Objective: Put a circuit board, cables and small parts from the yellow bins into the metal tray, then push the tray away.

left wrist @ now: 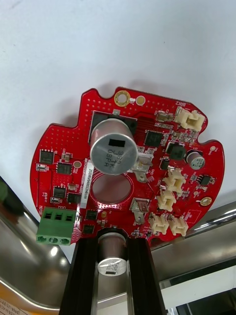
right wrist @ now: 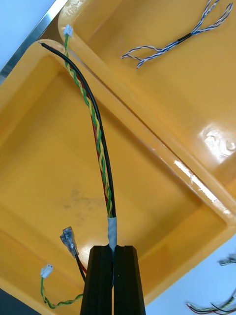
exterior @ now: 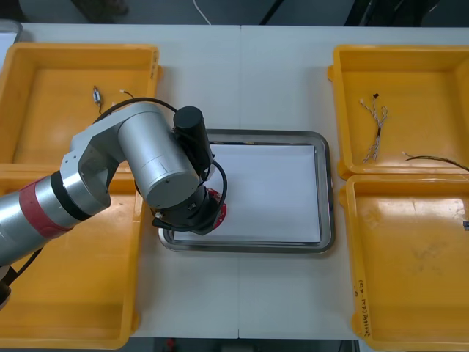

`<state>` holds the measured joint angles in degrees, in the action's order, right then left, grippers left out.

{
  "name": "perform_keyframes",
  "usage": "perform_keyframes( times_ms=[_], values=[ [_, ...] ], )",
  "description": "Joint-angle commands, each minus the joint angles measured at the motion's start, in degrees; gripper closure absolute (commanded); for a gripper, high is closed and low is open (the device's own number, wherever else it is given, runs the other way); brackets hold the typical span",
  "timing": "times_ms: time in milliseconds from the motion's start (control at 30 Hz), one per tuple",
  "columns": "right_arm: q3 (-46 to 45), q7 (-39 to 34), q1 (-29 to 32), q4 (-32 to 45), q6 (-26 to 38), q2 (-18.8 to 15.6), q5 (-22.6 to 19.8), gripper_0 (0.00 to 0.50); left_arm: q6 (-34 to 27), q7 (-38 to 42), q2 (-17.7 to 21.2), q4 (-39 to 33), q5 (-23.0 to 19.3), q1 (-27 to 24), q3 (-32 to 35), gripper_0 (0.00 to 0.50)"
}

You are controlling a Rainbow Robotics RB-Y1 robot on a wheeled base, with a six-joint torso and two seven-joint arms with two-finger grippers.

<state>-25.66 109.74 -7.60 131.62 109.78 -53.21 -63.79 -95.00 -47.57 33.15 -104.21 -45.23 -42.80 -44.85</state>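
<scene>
Left claw (left wrist: 113,241) opening on a round red circuit board (left wrist: 128,167) over the shiny metal tray (exterior: 322,183), best laid flat before release; right claw (right wrist: 114,248) pinched a twisted green-and-yellow cable (right wrist: 98,142).

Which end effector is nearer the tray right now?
Left. The left end effector is opening on the board over the tray; the right end effector grips a cable above a bin beside it.

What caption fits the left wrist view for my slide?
Left gripper opening on the round red circuit board, by a corner of the metal tray.
</scene>
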Motion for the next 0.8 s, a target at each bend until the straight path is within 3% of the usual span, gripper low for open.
perform_keyframes(
  times_ms=[33,67,133,367,800],
  values=[
    [0.6,2.1,-2.5,1.4,0.2,-3.7,-0.7,0.5,0.6,-1.2,-1.1,-0.6,0.6,-2.5,-0.8,0.137],
    [0.5,2.1,-2.6,1.4,0.2,-4.0,-0.8,0.5,0.6,-1.1,-1.0,-0.6,0.6,-2.5,-0.8,0.062],
    [0.5,2.1,-2.7,1.4,0.2,-4.2,-0.8,0.5,0.6,-1.1,-1.0,-0.6,0.6,-2.5,-0.7,0.0],
    [1.9,2.8,-3.0,1.6,0.2,-4.2,-1.0,0.5,-0.5,-1.2,-0.5,-1.6,-0.1,-2.5,1.2,0.0],
    [6.4,3.3,-4.4,7.3,0.2,-4.3,-0.8,0.5,-12.7,-1.6,0.6,-8.7,-3.8,-2.5,13.8,0.0]
  ],
)
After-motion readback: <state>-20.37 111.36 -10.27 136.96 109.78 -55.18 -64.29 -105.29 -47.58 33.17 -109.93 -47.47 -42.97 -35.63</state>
